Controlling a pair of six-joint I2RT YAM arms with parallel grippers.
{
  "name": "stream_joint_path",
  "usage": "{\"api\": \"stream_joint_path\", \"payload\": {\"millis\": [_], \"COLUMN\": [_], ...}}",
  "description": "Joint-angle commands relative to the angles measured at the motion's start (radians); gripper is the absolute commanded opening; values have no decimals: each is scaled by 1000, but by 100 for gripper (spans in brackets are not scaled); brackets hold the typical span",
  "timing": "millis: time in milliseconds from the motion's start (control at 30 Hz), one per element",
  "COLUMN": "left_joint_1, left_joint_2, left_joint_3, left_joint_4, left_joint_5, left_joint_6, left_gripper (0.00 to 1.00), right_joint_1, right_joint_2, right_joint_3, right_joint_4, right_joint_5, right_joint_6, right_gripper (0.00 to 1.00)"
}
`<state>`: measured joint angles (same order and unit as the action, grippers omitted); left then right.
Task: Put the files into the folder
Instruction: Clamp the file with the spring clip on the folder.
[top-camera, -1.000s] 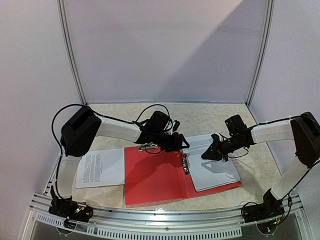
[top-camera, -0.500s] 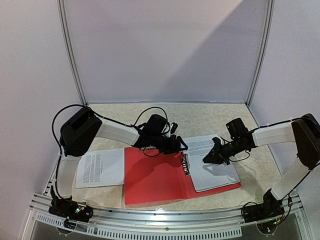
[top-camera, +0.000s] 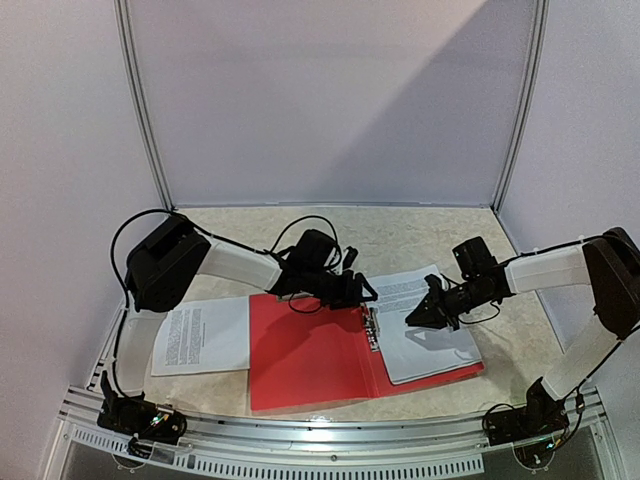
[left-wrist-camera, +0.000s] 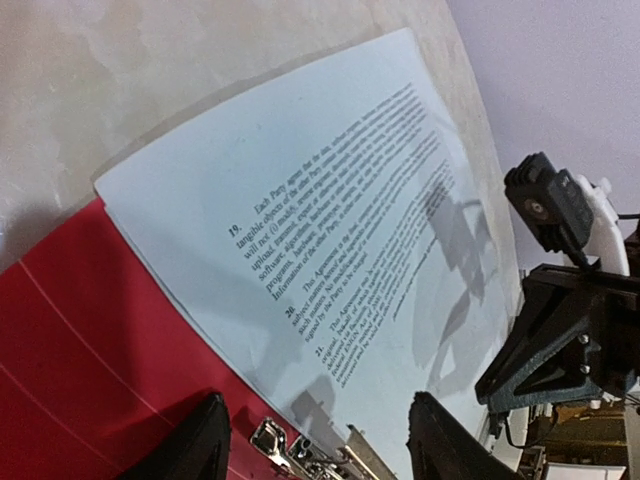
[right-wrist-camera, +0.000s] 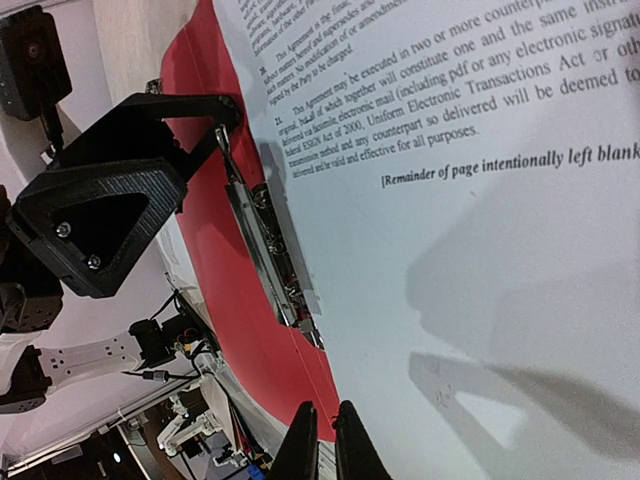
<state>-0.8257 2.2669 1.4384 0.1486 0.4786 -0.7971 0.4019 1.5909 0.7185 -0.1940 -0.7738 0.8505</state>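
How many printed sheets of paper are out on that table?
2. One sheet lies on the table left of the red folder; the other sheet lies on the folder's right half, beside the metal clips. More may be hidden underneath.

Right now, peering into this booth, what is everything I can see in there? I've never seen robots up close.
folder: one, red, lying open mid-table
metal clips: two, silver, one along the folder's spine, one at the left cover's far edge
sheet on the folder: one, white with black text, on the right cover, far end sticking out past it
sheet on the table: one, white with black text, left of the folder
table: one, beige marbled, under everything
walls: white, on three sides
rail: one, silver, near edge
left arm: one, white and black, left side
left gripper: one, black, open, above the spine clip
right arm: one, white and black, right side
right gripper: one, black, shut, over the sheet on the folder
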Motion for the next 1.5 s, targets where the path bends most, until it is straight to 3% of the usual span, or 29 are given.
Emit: {"api": "stream_joint_path", "payload": {"millis": [0, 433, 967, 1067, 1200, 1300, 1467], "left_joint_1": [13, 7, -43, -56, -66, -58, -37], "left_joint_2": [27, -79, -144, -155, -176, -232, -291], "left_joint_3": [7, -85, -135, -141, -134, -102, 47], "left_joint_4": [11, 149, 217, 214, 200, 85, -380], "left_joint_5": [32, 112, 182, 186, 181, 92, -274], "left_joint_6": [-10, -88, -142, -145, -145, -81, 28], "left_gripper": [61, 48, 46, 46, 46, 51, 61], "right_joint_1": [-11, -12, -13, -13, -9, 17, 82], "right_joint_2": [-9, -8, -2, 1, 1, -2, 43], "right_joint_3": [-19, -49, -71, -71, -63, -27, 67], "right_joint_4": [15, 50, 81, 95, 127, 131, 110], "right_joint_5": [-10, -16, -26, -38, -57, -54, -38], "right_joint_6": [-10, -2, 2, 2, 21, 54, 85], "right_gripper": [7, 7, 9, 15, 29, 36, 36]}}
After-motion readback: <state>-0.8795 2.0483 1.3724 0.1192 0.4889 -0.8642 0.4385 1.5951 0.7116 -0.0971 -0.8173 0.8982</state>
